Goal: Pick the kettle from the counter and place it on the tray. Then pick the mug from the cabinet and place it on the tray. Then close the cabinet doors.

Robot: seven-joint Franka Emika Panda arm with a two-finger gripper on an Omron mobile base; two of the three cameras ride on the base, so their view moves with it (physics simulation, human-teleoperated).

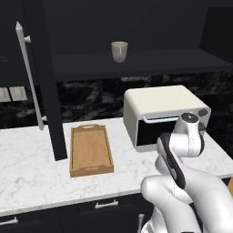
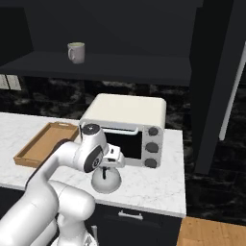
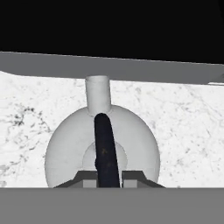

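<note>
Left base view: wooden tray (image 1: 91, 152) at centre-left of the frame, lying on the marble bench (image 1: 32, 175), nothing in it; mug (image 1: 119, 51) upright on the shelf of the open cabinet (image 1: 150, 61) at upper centre, contents not discernible; one cabinet door (image 1: 48, 77) swung out beside the tray; white toaster oven (image 1: 161, 116) at right, with the arm in front of it. Right base view: kettle (image 2: 106, 180) at lower centre on the bench, just before the oven, well apart from the tray at middle left; gripper (image 2: 106, 168) down on top of it; oven door shut, interior unseen. Hand view: kettle's black handle (image 3: 105, 148) runs up the middle of the frame between the two finger tips at the bottom edge, gripper closed onto the handle by the look of it, spout pointing to the top. Risks, as judged: a narrow pinch on a round handle may let the kettle swing or slip on lifting; a low carry toward the tray could clip the oven corner or the tray rim; the open door stands near the route.
</note>
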